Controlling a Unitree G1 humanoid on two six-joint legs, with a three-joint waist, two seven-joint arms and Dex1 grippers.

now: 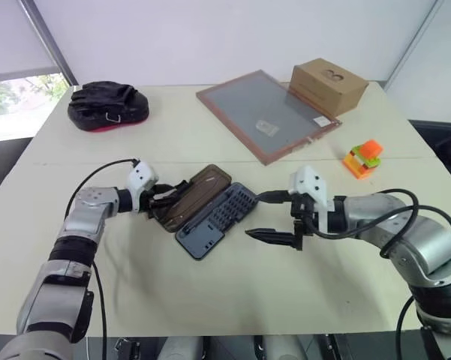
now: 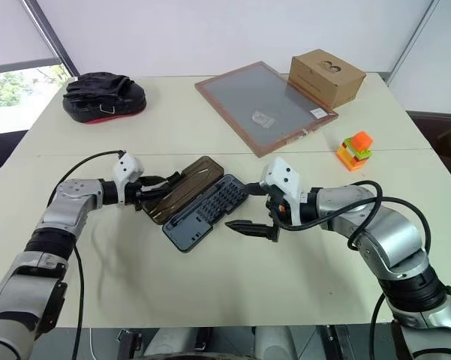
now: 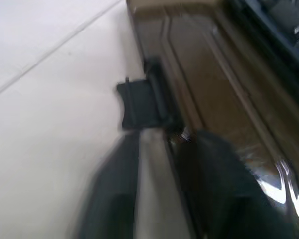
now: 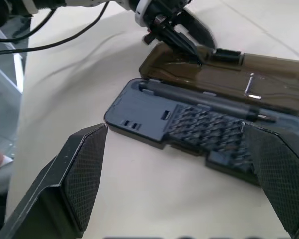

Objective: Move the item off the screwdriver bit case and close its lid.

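Note:
The screwdriver bit case (image 1: 217,217) lies open mid-table, its dark grey-blue tray holding rows of bits. The brown translucent lid (image 1: 202,191) is folded out flat on the tray's far left side. My left gripper (image 1: 163,201) is closing on the lid's outer edge, right by the black latch tab (image 3: 139,102); one finger (image 3: 224,184) rests on top of the lid. My right gripper (image 1: 266,217) hovers open just right of the tray, with nothing between its fingers (image 4: 84,174). The item (image 1: 364,159), an orange and green block toy, stands on the table at the right, well away from the case.
A framed grey board (image 1: 266,112) lies at the back centre with a brown cardboard box (image 1: 328,85) at its far corner. A black pouch (image 1: 109,105) sits at the back left. Bare tabletop (image 1: 210,292) stretches in front of the case.

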